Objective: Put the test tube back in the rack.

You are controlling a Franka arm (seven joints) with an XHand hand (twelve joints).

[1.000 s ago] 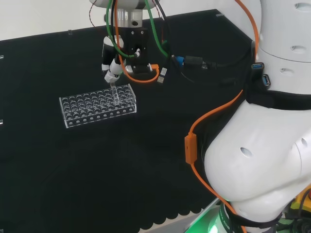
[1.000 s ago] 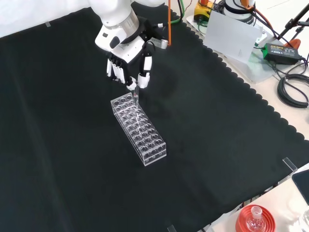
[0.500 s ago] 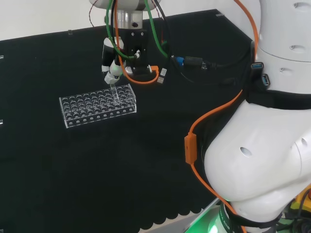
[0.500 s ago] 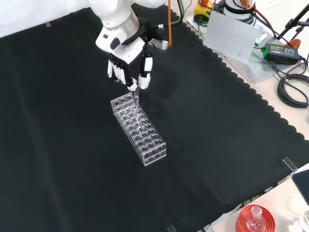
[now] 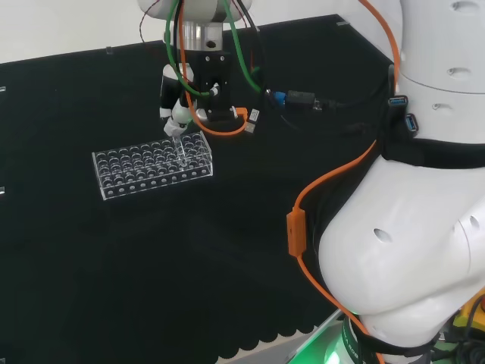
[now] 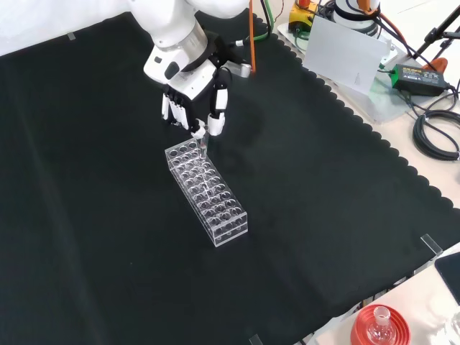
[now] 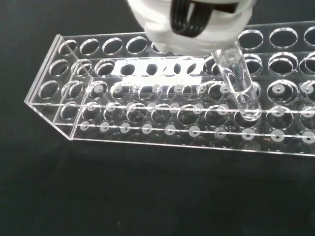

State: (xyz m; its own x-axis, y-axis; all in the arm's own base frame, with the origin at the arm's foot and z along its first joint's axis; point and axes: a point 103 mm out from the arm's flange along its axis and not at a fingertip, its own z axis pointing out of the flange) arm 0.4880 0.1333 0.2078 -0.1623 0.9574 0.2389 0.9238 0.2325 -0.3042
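One clear rack lies ahead of you on the black-clothed counter in the head view, its long side running left to right. Your hand hangs over the rack's right end, fingers curled down and pinched on the top of a clear test tube. The tube slants slightly and its lower end sits among the holes at that right end.

From the front view, you see the rack running diagonally from upper left to lower right on the counter. The hand comes down from the top, just above the rack's upper end, and the test tube drops from its fingertips into the corner of the rack nearest the hand. At the bottom right edge, off the cloth, a small flask sits on a red ribbed stand.

Your wrist view puts the rack close up, rows of round holes across its top plate. The test tube passes down through one hole, tilted, its rounded bottom resting near the lower plate. A blurred white part of the hand covers the tube's top.
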